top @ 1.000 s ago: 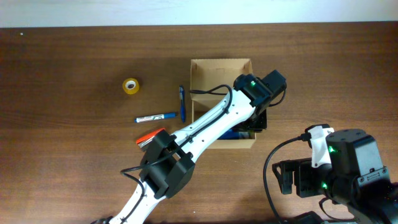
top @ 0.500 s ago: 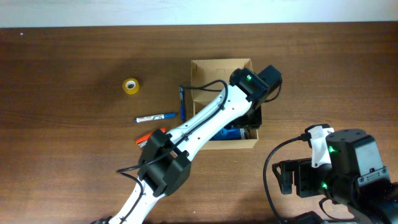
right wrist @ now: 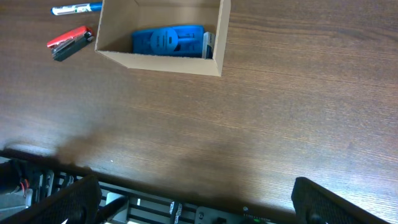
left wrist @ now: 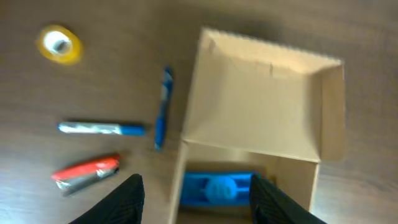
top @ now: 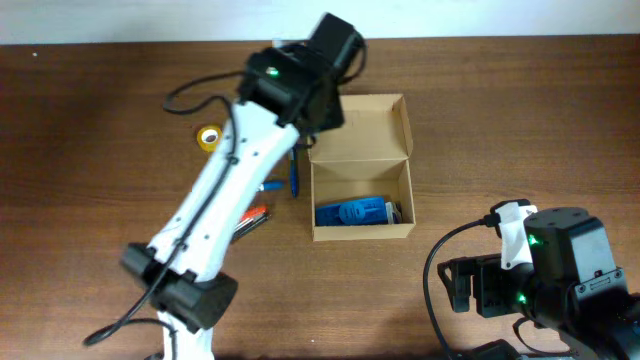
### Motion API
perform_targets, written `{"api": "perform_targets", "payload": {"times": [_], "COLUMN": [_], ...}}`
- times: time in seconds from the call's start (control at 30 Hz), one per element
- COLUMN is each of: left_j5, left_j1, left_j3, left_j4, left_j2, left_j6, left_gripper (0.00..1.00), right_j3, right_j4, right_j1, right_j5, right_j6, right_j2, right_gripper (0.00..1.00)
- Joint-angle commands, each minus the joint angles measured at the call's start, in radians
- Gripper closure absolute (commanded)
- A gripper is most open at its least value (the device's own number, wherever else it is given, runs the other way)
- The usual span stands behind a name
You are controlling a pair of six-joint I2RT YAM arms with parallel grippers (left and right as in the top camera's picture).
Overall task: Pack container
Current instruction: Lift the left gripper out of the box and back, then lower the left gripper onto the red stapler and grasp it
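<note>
The container (top: 404, 182) is a tan cardboard box, open, with its flap lid (top: 358, 127) tilted back. A blue flat item (top: 352, 212) lies inside at the front; it also shows in the left wrist view (left wrist: 217, 188) and the right wrist view (right wrist: 168, 40). My left gripper (left wrist: 202, 205) is open and empty, high above the box's left back corner. In the overhead view its wrist (top: 300, 75) is behind the box's left corner. My right gripper (right wrist: 199, 205) is open and empty over the table's front edge, well clear of the box (right wrist: 155, 62).
Left of the box lie a blue pen (top: 294, 176), a blue-and-white marker (left wrist: 99, 129), a red-and-grey stapler-like tool (top: 255, 215) and a yellow tape roll (top: 208, 138). The left arm's white link (top: 215, 190) crosses above them. The right arm's base (top: 560, 270) is at the front right.
My left arm has swung from over the box's right side up and to the back left. The box's inside with the blue item is now uncovered. The right arm has not moved.
</note>
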Motion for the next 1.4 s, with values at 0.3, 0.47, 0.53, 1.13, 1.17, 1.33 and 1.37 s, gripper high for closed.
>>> {"api": "perform_targets", "payload": {"times": [0.3,0.47,0.53,1.13,1.17,1.33,1.37], "left_j5": [-0.07,-0.07,-0.074,0.218,0.238,0.321,0.324], "left_j1": [0.428,0.497,0.503,0.491,0.483,0.44,0.436], "left_j3": [0.017,0.014,0.011,-0.416,-0.483,-0.748,-0.765], "left_j4": [-0.04,-0.035,-0.029,0.066,0.094,0.179,0.179], "left_j2": [-0.051,-0.03,-0.029,-0.03,-0.03,-0.034,-0.036], "left_j6": [0.283,0.355,0.354,0.991,0.996,1.032,1.032], "left_gripper": [0.47,0.0,0.0,0.0,0.0,0.0,0.0], "right_j3": [0.01,0.01,0.01,0.01,0.01,0.01,0.01], "right_j4": [0.003,0.003,0.003,0.003,0.003,0.003,0.003], "right_j1": [0.006,0.006,0.006,0.006,0.006,0.006,0.006], "right_j5": [-0.001,-0.001,-0.001,-0.001,-0.001,-0.001,-0.001], "right_j6": [-0.005,-0.005,-0.005,-0.004,-0.004,-0.004,-0.004], "right_j2": [-0.004,-0.004,-0.004,-0.004,-0.004,-0.004,-0.004], "right_gripper": [0.01,0.01,0.01,0.01,0.01,0.01,0.01]}}
